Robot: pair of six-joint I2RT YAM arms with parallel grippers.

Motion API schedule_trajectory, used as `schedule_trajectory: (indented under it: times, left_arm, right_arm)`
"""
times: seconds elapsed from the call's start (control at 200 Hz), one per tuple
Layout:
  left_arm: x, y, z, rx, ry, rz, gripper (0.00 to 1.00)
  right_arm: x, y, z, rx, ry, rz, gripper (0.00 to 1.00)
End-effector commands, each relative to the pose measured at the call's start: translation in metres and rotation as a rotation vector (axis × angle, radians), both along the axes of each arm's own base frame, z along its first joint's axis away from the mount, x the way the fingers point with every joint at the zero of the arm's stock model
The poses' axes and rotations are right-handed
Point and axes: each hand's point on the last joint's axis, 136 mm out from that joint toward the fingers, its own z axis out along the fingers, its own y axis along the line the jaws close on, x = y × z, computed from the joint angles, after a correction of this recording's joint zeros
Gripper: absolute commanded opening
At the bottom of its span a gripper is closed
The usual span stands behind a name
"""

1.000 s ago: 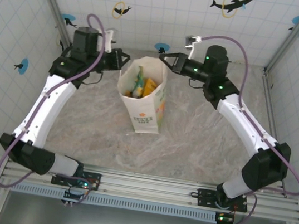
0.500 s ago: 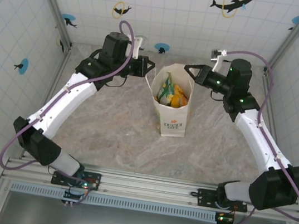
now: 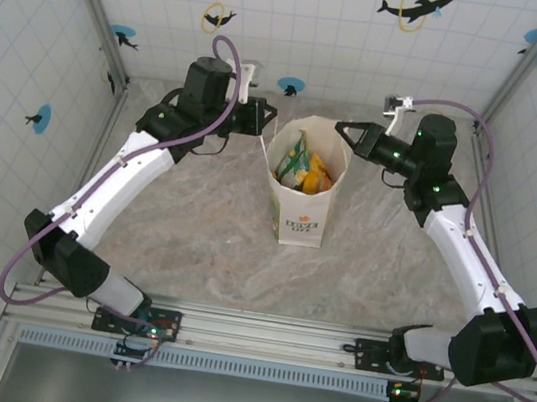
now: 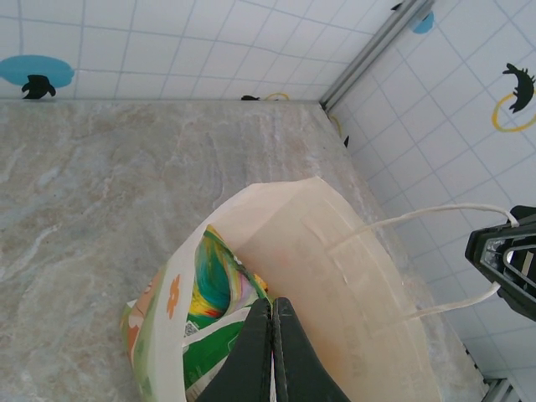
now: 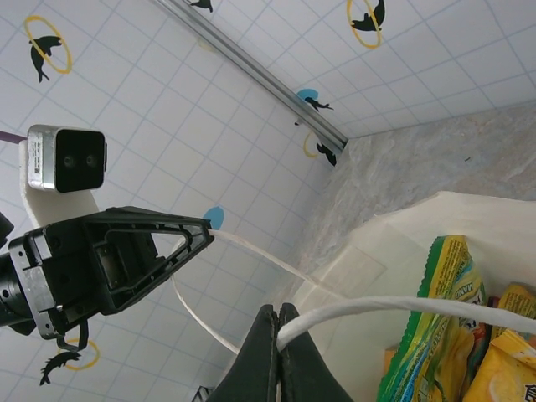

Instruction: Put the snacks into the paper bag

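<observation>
Moved rightward since a second ago: both arms and the paper bag [image 3: 301, 224] carried between them, from left of the table's [image 3: 182, 239] middle to just right of it, mouth open upward as before. Item, left gripper [image 3: 266, 127]: at the bag's left rim, jaws pressed together to a narrow line; the right wrist view shows a thin white loop handle [image 5: 251, 251] running from its tip down to the bag. Item, paper bag: cream-white, upright, green print on its front panel, standing toward the far half of the marble table between the two grippers; whether its base rests on the table cannot be told. Item, snacks [image 3: 301, 168]: several packets inside the bag, below the rim, among them a green multicoloured packet [image 4: 213, 289] against the left wall and a yellow packet [image 5: 512, 360] beside a green-yellow one. Item, right gripper [image 3: 341, 126]: at the bag's right rim, jaws closed tight on the second loop handle [image 5: 402, 303], which runs from the fingertips down to the bag's right wall.
</observation>
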Motion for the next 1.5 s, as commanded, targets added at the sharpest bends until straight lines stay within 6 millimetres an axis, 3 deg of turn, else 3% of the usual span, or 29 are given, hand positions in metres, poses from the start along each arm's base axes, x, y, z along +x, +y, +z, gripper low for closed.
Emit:
schedule_trajectory:
  times: [0.0,0.085,0.13,0.22,0.4,0.485,0.655,0.68,0.736,0.766,0.871,0.996,1.056,1.081,1.101,1.116,1.336,1.496]
  left_arm:
    - [0.002,0.001,0.015,-0.028,-0.053,0.017,0.09]
    - [0.001,0.002,0.013,-0.015,-0.056,0.019,0.16]
    - [0.002,0.004,0.012,-0.007,-0.059,0.028,0.26]
    - [0.004,0.01,0.007,0.017,-0.067,0.055,0.36]
    - [0.002,0.02,0.004,0.023,-0.086,0.087,0.57]
    - [0.0,0.028,0.005,-0.017,-0.09,0.096,0.6]
    - [0.0,0.063,0.006,-0.061,-0.103,0.171,0.72]
    - [-0.003,0.065,0.007,-0.067,-0.109,0.174,0.76]
    - [0.002,0.09,0.008,-0.071,-0.118,0.242,0.87]
    - [0.001,0.1,0.009,-0.072,-0.126,0.27,0.97]
    - [-0.001,0.137,0.009,-0.075,-0.158,0.385,0.98]
    - [-0.005,0.177,-0.005,-0.013,-0.204,0.525,0.98]
    - [-0.008,0.195,-0.024,0.055,-0.218,0.597,0.98]
    - [-0.009,0.203,-0.032,0.083,-0.228,0.633,0.98]
    - [-0.011,0.209,-0.039,0.101,-0.24,0.661,0.98]
    - [-0.012,0.213,-0.048,0.12,-0.241,0.677,0.98]
    - [-0.039,0.272,-0.133,0.315,-0.321,0.923,0.98]
    - [-0.055,0.286,-0.191,0.42,-0.377,0.947,0.98]
  right_arm:
    - [-0.007,-0.009,0.02,0.024,-0.078,-0.009,0.07]
    - [-0.006,-0.016,0.019,0.015,-0.074,-0.031,0.19]
    - [-0.006,-0.02,0.018,0.007,-0.073,-0.043,0.26]
    - [-0.007,-0.028,0.014,-0.018,-0.066,-0.064,0.39]
    - [-0.011,-0.044,0.003,-0.057,-0.034,-0.095,0.49]
    - [-0.013,-0.05,0.001,-0.06,-0.025,-0.096,0.51]
    - [-0.015,-0.067,0.0,-0.085,-0.037,-0.131,0.54]
    - [-0.015,-0.071,0.001,-0.089,-0.042,-0.141,0.54]
    - [-0.015,-0.08,0.003,-0.099,-0.053,-0.167,0.54]
    - [-0.014,-0.086,0.003,-0.108,-0.057,-0.184,0.54]
    - [-0.01,-0.109,-0.004,-0.169,-0.064,-0.263,0.55]
    - [-0.004,-0.137,-0.039,-0.312,-0.04,-0.372,0.58]
    - [-0.001,-0.149,-0.062,-0.381,-0.027,-0.421,0.64]
    - [-0.001,-0.154,-0.073,-0.408,-0.023,-0.439,0.74]
    - [-0.001,-0.158,-0.082,-0.43,-0.019,-0.453,0.97]
    - [-0.001,-0.161,-0.088,-0.446,-0.017,-0.466,1.0]
    - [-0.01,-0.196,-0.178,-0.556,-0.029,-0.611,1.0]
    - [-0.025,-0.212,-0.234,-0.614,-0.04,-0.691,1.0]
